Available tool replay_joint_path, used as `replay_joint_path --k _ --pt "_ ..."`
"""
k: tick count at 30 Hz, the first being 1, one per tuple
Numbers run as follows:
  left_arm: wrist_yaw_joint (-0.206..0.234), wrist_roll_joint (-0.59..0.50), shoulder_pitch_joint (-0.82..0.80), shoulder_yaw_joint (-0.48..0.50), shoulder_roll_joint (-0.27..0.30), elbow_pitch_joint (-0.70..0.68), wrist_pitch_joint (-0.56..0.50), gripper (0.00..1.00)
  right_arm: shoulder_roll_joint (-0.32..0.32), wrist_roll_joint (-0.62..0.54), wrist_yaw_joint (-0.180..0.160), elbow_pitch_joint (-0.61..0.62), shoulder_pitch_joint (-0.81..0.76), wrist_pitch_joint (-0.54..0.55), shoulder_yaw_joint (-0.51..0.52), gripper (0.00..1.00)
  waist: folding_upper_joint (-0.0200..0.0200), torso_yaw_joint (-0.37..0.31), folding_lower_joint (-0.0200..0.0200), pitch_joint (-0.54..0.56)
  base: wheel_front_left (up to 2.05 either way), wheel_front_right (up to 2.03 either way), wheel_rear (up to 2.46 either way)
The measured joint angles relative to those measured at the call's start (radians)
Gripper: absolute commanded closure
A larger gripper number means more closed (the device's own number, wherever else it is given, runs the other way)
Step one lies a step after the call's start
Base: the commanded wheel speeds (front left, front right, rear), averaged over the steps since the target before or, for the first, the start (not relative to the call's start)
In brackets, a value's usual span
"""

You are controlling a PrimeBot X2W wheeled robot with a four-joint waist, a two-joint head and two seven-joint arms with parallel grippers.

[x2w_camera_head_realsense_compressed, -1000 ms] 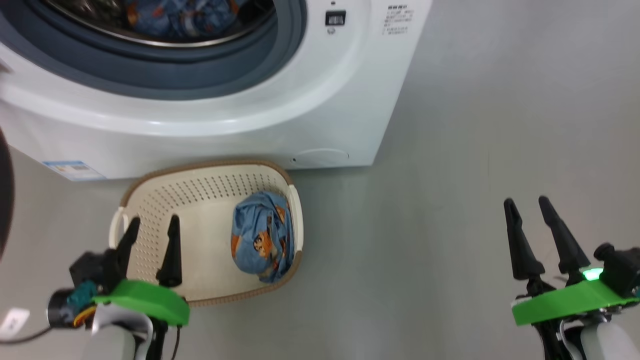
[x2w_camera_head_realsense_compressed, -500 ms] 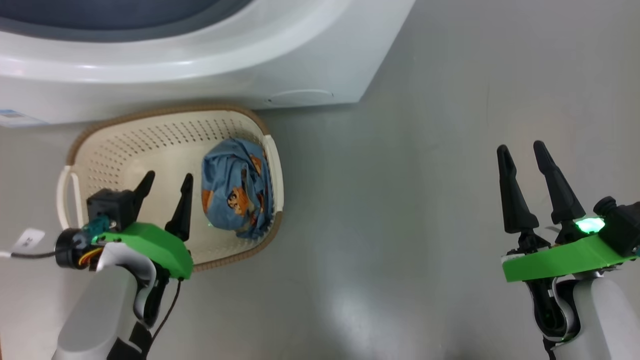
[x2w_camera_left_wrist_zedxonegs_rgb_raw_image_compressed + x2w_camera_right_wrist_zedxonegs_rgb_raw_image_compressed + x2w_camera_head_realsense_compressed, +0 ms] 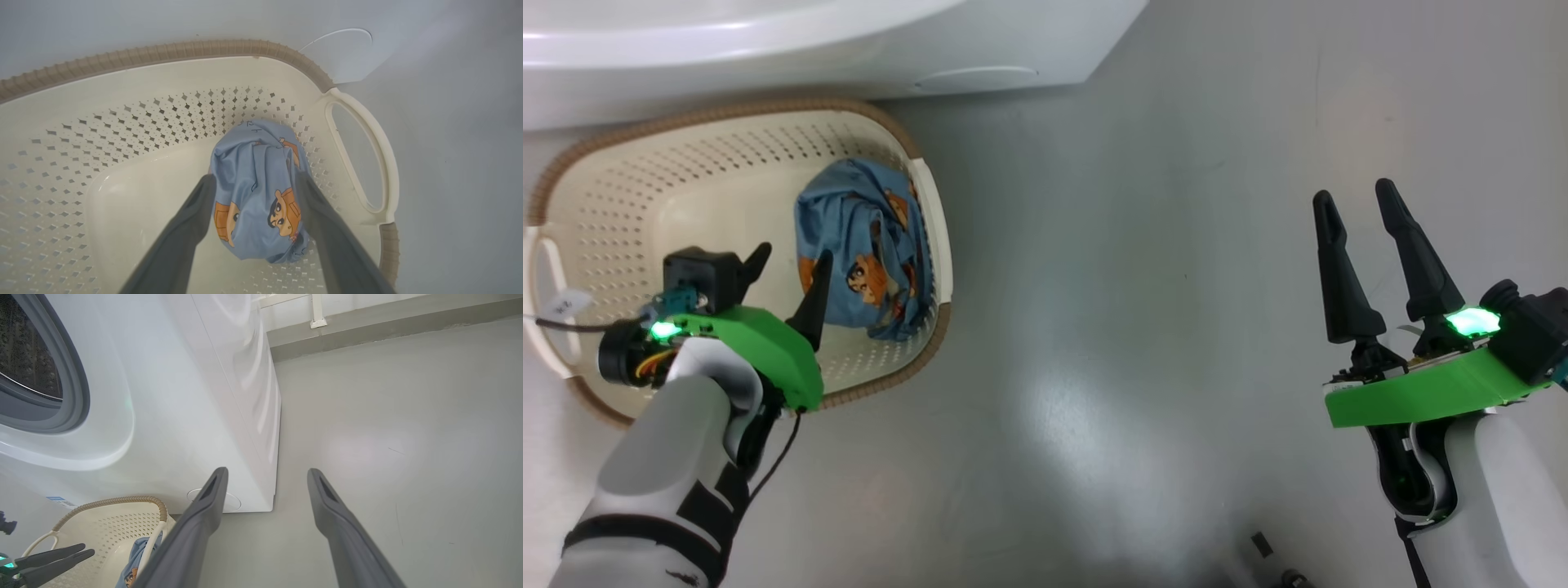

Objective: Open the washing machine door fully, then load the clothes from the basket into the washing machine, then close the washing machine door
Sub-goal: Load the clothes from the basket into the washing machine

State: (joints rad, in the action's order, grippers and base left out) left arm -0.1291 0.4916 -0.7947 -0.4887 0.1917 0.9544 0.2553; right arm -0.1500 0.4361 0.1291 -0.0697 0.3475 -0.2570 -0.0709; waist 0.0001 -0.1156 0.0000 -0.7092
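Note:
The cream basket (image 3: 727, 110) with a brown rim stands on the floor before the white washing machine (image 3: 849, 49). One light-blue bundle of clothes (image 3: 862, 245) lies at the basket's right end. My left gripper (image 3: 794, 255) hangs open over the basket, just left of the bundle. In the left wrist view its fingers (image 3: 192, 220) stand on either side of the clothes (image 3: 257, 192), holding nothing. My right gripper (image 3: 1353, 193) is open and empty above bare floor at the right. The right wrist view shows the washing machine (image 3: 184, 396) with its uncovered drum opening (image 3: 28, 363). The door is out of view.
Grey floor (image 3: 1135, 286) spreads between the basket and my right arm. The machine's round cap (image 3: 976, 79) sits low on its front, just behind the basket. A wall base with a white pipe bracket (image 3: 318, 321) runs behind the machine.
The head camera has tilted down, so the drum has left the picture. My left gripper has moved right inside the basket, up to the blue bundle. The right gripper stays open.

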Motion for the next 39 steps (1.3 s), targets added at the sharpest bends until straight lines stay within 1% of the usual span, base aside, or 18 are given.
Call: replay_joint_path --k 6,16,35,36,37,38,39 --pt "0.0 0.099 -0.071 -0.087 0.011 0.074 0.0 0.0 -0.002 -0.004 0.0 0.006 0.019 0.0 -0.017 0.0 0.0 -0.016 0.0 -0.066 0.0 0.0 0.0" --pt "0.0 0.179 -0.14 -0.214 0.021 0.097 0.0 0.0 -0.003 -0.01 0.0 0.022 0.034 0.0 -0.024 0.0 0.0 -0.03 0.0 -0.138 0.0 0.0 0.0" --pt "0.0 0.325 -0.217 -0.369 0.061 0.131 0.0 0.0 -0.01 -0.021 0.0 0.061 0.042 0.0 -0.036 0.0 0.0 -0.063 0.0 -0.2 0.0 0.0 0.0" --pt "0.0 0.339 -0.218 -0.379 0.063 0.132 0.0 0.12 -0.01 -0.021 0.0 0.062 0.042 0.0 -0.036 0.0 0.0 -0.064 0.0 -0.202 0.0 0.0 0.0" --pt "0.0 0.352 -0.219 -0.389 0.066 0.132 0.0 0.6 -0.01 -0.021 0.0 0.063 0.042 0.0 -0.037 0.0 0.0 -0.066 0.0 -0.204 0.0 0.0 0.0" --pt "0.0 0.364 -0.22 -0.402 0.068 0.132 0.0 0.87 -0.01 -0.021 0.0 0.063 0.042 0.0 -0.037 0.0 0.0 -0.068 0.0 -0.205 0.0 0.0 0.0" --pt "0.0 0.376 -0.221 -0.414 0.071 0.131 0.0 1.0 -0.01 -0.021 0.0 0.063 0.042 0.0 -0.037 0.0 0.0 -0.07 0.0 -0.206 0.0 0.0 0.0"
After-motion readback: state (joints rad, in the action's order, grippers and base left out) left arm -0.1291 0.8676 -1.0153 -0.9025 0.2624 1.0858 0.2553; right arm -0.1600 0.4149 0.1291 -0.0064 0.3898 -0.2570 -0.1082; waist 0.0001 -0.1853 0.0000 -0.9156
